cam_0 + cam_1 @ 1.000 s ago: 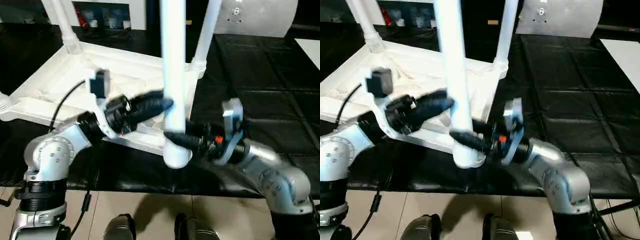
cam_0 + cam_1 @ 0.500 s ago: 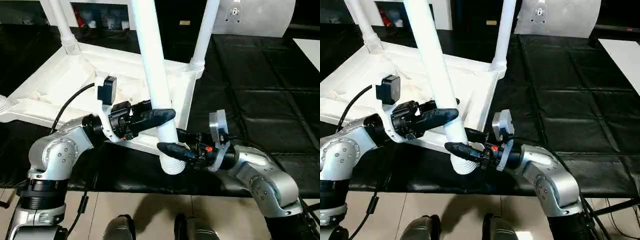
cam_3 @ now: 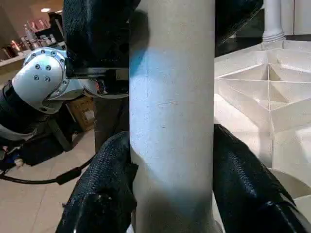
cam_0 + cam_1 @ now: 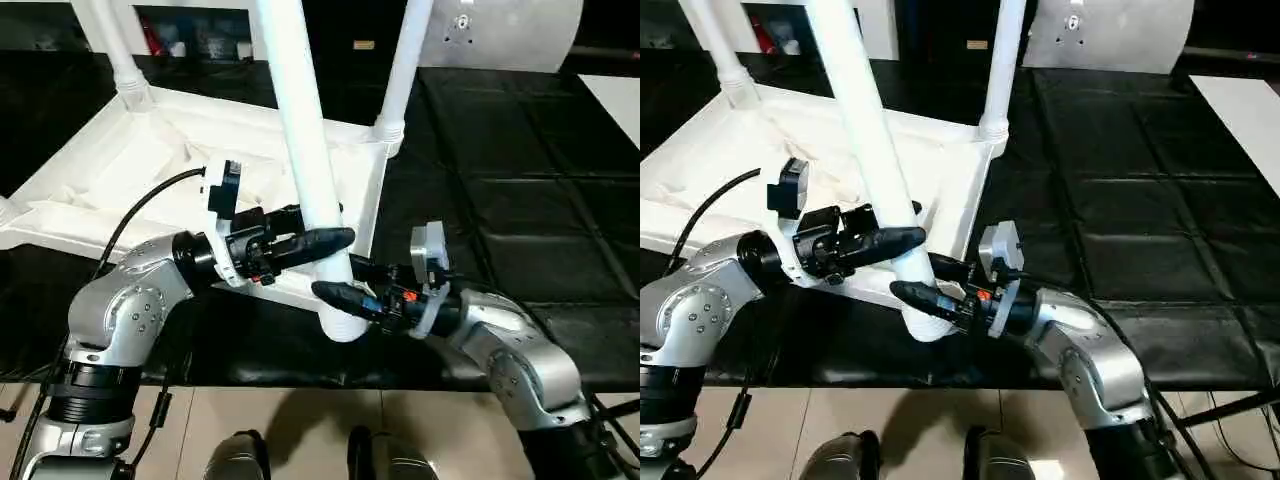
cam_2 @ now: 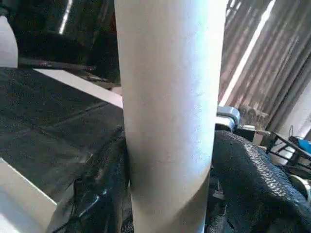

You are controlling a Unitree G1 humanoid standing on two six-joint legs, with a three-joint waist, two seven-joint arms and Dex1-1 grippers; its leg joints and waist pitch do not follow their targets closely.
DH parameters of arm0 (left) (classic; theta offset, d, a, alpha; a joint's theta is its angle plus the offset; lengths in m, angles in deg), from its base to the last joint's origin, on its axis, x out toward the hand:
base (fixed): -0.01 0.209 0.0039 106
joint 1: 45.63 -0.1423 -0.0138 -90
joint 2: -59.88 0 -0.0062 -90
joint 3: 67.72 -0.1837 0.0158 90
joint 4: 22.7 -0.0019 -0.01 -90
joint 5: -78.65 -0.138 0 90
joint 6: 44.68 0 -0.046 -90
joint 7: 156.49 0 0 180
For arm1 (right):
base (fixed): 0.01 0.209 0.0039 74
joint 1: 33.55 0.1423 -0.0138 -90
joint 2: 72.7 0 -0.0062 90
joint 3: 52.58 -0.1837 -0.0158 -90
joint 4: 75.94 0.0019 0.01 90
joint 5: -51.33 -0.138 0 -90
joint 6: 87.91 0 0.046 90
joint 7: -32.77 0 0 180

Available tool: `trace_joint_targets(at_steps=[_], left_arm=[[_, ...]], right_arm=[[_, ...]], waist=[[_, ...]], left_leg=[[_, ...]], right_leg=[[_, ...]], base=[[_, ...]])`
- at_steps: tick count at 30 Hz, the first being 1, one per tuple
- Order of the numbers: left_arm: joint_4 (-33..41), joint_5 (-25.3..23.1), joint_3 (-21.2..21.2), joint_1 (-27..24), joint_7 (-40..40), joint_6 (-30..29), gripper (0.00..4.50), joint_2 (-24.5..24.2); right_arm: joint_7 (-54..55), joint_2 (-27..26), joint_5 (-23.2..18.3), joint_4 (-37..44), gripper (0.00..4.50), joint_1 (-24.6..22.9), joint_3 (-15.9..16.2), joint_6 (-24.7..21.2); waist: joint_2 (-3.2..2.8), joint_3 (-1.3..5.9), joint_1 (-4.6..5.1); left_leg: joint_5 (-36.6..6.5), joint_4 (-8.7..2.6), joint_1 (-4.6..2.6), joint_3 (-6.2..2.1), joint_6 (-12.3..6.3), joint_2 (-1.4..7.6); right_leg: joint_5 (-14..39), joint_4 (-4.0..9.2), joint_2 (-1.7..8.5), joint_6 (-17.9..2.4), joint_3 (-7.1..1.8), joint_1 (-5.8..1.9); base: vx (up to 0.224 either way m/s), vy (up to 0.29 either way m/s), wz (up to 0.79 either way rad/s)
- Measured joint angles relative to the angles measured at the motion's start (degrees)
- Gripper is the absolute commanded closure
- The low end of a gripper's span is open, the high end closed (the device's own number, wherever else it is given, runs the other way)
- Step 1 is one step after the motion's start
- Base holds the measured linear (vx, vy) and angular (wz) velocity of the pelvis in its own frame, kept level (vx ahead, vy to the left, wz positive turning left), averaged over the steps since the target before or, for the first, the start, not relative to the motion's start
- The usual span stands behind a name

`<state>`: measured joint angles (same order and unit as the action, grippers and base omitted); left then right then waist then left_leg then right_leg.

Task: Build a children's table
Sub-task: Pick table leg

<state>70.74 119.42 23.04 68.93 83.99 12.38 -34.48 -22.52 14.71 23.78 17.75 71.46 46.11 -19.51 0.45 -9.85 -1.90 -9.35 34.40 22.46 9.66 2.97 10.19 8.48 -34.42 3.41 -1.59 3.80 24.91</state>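
— While clamped by both grippers, left gripper (image 4: 325,238) above and right gripper (image 4: 335,290) near the thick ribbed end: fourth leg (image 4: 300,150), leaning, hovering just over the near corner of the upturned tabletop (image 4: 120,170).

— Fitting step, then. Needs righting and lowering into that corner socket (hidden behind the leg).

— Looks smooth, white, straight. Three other legs (image 4: 400,70) already seated, upright, on the black-covered worktable (image 4: 520,180).
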Motion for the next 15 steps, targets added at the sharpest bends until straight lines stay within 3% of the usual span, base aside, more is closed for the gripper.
trace_joint_targets(at_steps=[9, 10, 15], left_arm=[[0.59, -6.9, -1.83, -0.2, -2.15, 9.04, 2.24, 0.56], [1.27, -7.45, -1.82, -0.53, -3.0, 9.43, 2.46, 0.5], [5.32, -8.82, -1.9, -2.14, -5.4, 9.57, 2.5, 0.54]], right_arm=[[1.46, -0.59, 0.9, -1.41, 2.62, 1.06, 0.0, 1.91], [1.83, -0.72, 0.99, -1.4, 2.62, 1.05, -0.05, 2.02], [2.2, -0.98, 2.15, -1.16, 2.62, 0.8, 0.06, 4.22]], waist=[[0.0, 0.0, -0.07], [0.0, 0.0, -0.03], [-0.02, -0.01, 0.01]], left_leg=[[0.0, -0.05, 0.0, 0.0, 0.0, 0.0], [0.0, -0.06, 0.0, 0.02, 0.0, 0.0], [-0.01, -0.14, -0.02, 0.03, 0.01, 0.0]], right_leg=[[0.0, 0.01, 0.0, 0.0, -0.01, 0.0], [-0.01, 0.01, 0.0, -0.01, -0.02, 0.01], [-0.01, -0.01, -0.01, -0.02, -0.01, 0.04]], base=[[0.0, 0.0, 0.0], [0.0, 0.0, 0.0], [0.0, 0.0, 0.0]])
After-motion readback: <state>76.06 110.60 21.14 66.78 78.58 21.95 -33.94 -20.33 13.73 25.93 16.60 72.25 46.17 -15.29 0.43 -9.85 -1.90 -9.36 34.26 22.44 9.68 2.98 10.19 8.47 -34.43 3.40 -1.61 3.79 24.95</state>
